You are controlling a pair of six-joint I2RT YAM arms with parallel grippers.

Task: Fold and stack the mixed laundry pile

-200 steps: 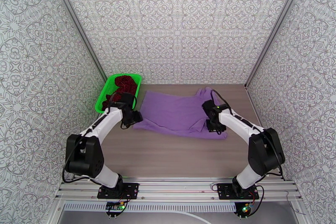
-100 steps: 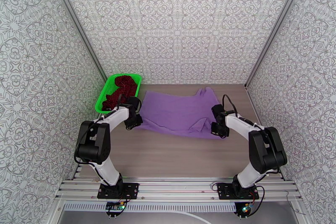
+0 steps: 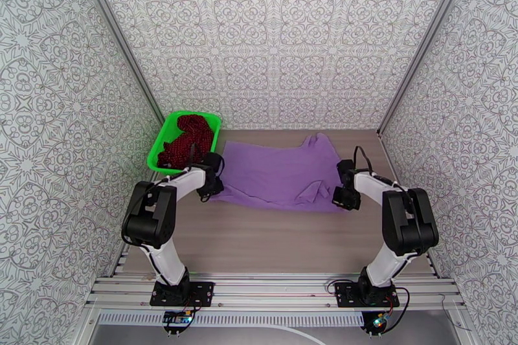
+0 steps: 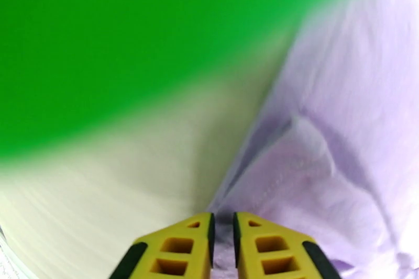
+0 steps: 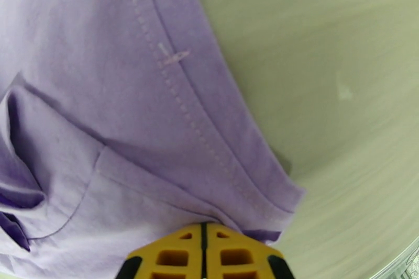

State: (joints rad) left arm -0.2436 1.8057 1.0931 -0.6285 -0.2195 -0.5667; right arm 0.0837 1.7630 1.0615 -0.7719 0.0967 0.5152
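Note:
The lavender T-shirt (image 3: pixel 275 175) lies spread flat across the middle of the table. My left gripper (image 3: pixel 209 191) sits at its near-left corner; in the left wrist view the yellow fingers (image 4: pixel 173 251) stand almost together with purple cloth (image 4: pixel 314 170) pinched in the slit, left gripper (image 4: pixel 222 235). My right gripper (image 3: pixel 343 199) is at the near-right corner, and in the right wrist view its right gripper (image 5: pixel 204 246) is shut on the stitched hem corner of the T-shirt (image 5: pixel 157 118). The dark red speckled garment (image 3: pixel 186 141) lies bunched in the green basket (image 3: pixel 156 152).
The green basket stands at the back left, right beside my left gripper, and shows as a green blur (image 4: pixel 105 39) in the left wrist view. Bare wooden table (image 3: pixel 272 236) stretches in front of the shirt. Patterned walls close in both sides and the back.
The right gripper closed on the shirt's near-right corner and slid right, drawing that corner outward. The left arm folded lower, its gripper staying at the near-left corner.

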